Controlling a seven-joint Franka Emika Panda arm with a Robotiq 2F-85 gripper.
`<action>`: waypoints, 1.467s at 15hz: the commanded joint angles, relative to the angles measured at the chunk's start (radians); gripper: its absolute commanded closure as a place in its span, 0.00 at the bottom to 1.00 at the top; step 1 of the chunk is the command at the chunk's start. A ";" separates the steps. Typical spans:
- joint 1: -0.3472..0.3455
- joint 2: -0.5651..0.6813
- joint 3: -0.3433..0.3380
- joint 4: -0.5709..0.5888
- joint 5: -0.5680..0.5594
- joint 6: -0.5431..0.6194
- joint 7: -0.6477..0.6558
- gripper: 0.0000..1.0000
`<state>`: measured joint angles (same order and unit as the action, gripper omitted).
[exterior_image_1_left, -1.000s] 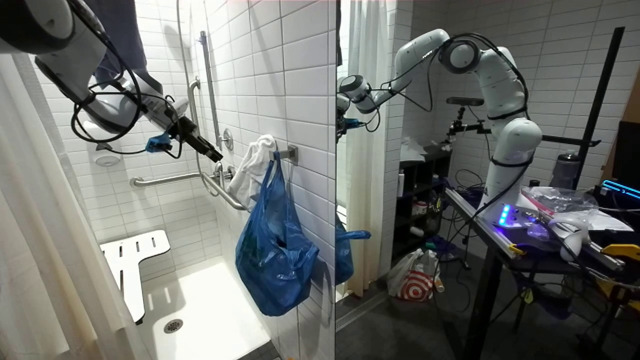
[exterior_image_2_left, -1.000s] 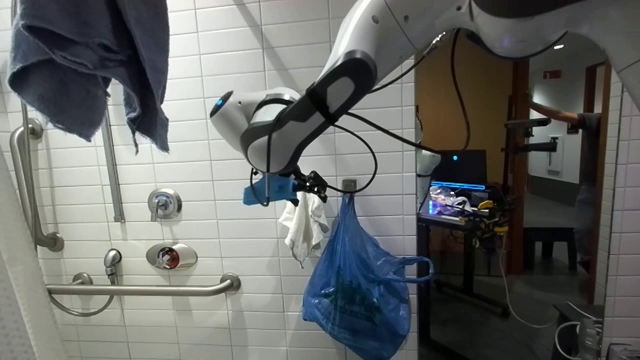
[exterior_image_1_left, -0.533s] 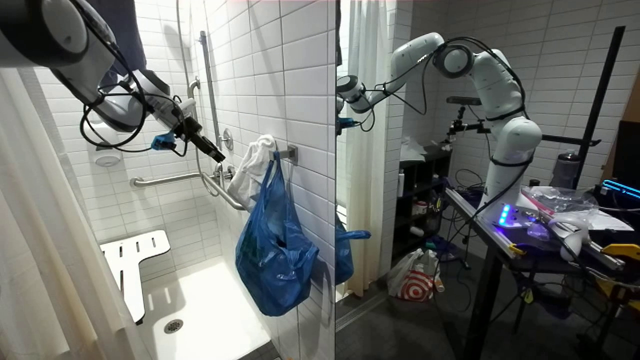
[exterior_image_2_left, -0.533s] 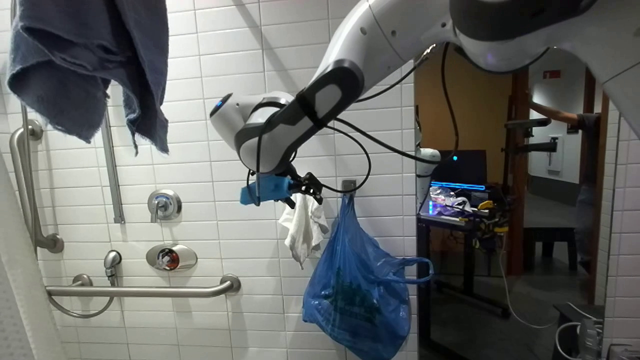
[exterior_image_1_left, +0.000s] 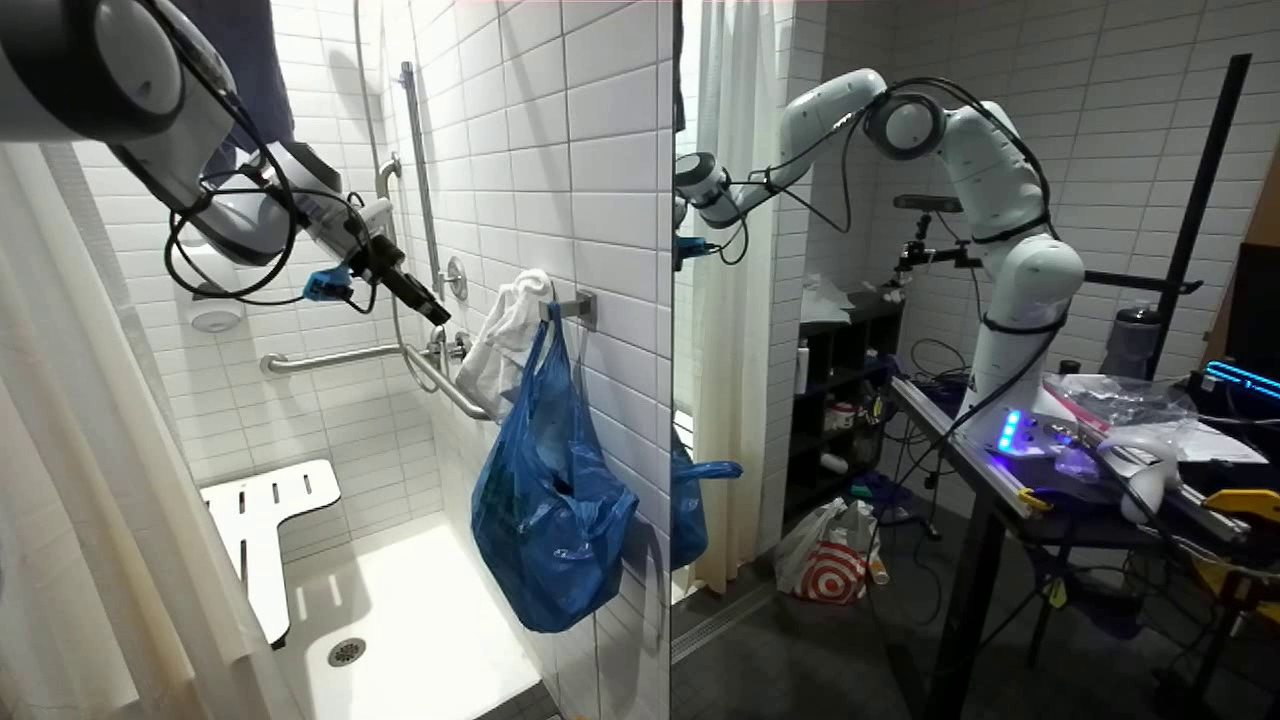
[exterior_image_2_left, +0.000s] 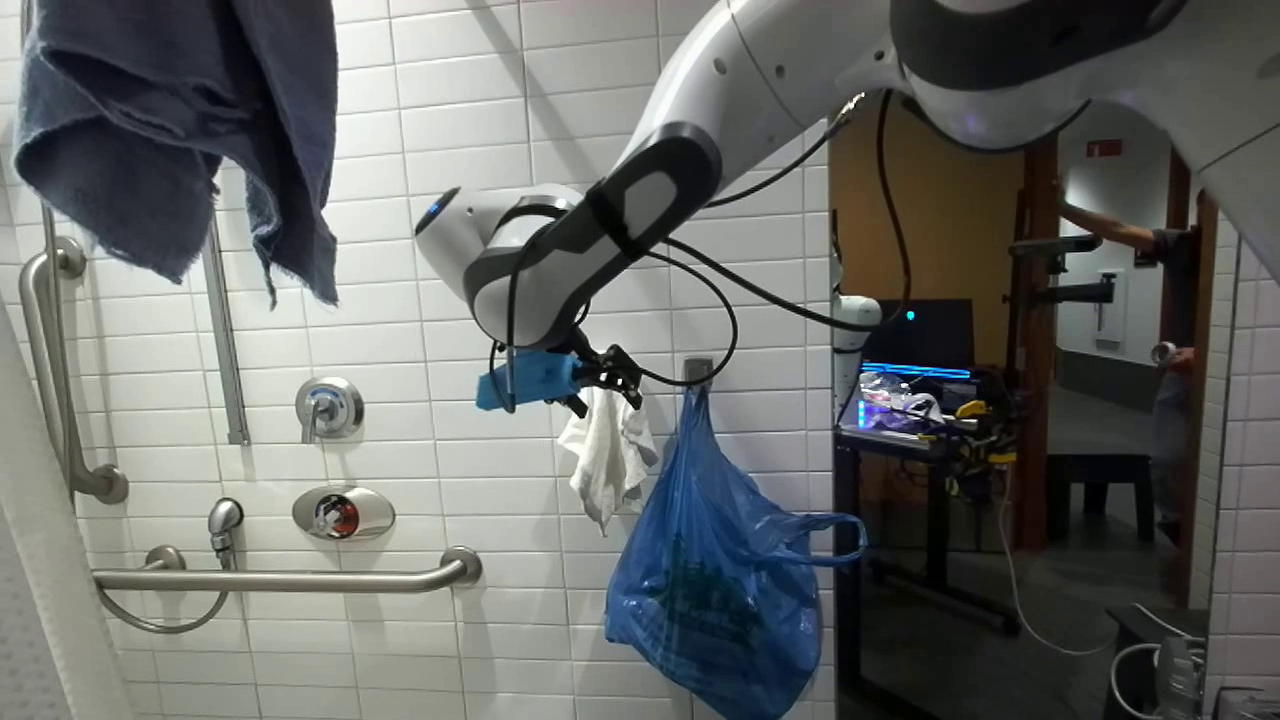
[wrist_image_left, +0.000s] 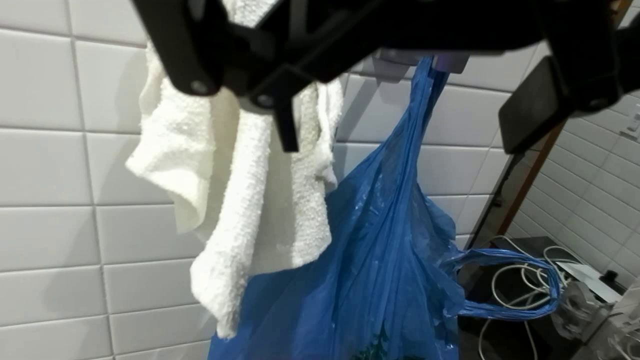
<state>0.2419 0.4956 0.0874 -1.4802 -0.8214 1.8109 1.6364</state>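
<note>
My gripper (exterior_image_2_left: 608, 405) is spread, nr the white cloth (wrist_image_left: 245, 210), which hangs by the wall hook (exterior_image_1_left: 586, 309), partly in front of the blue bag (wrist_image_left: 370, 265). Risk: if I drift sideways, could snag the bag & prob. drag it down.

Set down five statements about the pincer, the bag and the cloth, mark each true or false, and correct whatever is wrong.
1. The pincer is open. True.
2. The bag hangs from the hook. True.
3. Both of its handles are on the hook. False: one handle sticks out sideways.
4. The cloth partly covers the bag in the wrist view. True.
5. The pincer grips the cloth. False: its fingers stand apart, holding nothing.
</note>
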 joint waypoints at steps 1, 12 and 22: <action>0.017 0.000 -0.020 0.003 0.010 0.001 -0.005 0.00; 0.017 0.001 -0.022 0.008 0.021 -0.002 -0.003 0.00; -0.007 0.031 -0.048 0.032 0.044 0.009 -0.007 0.00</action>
<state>0.2419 0.5051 0.0535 -1.4786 -0.8116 1.8107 1.6393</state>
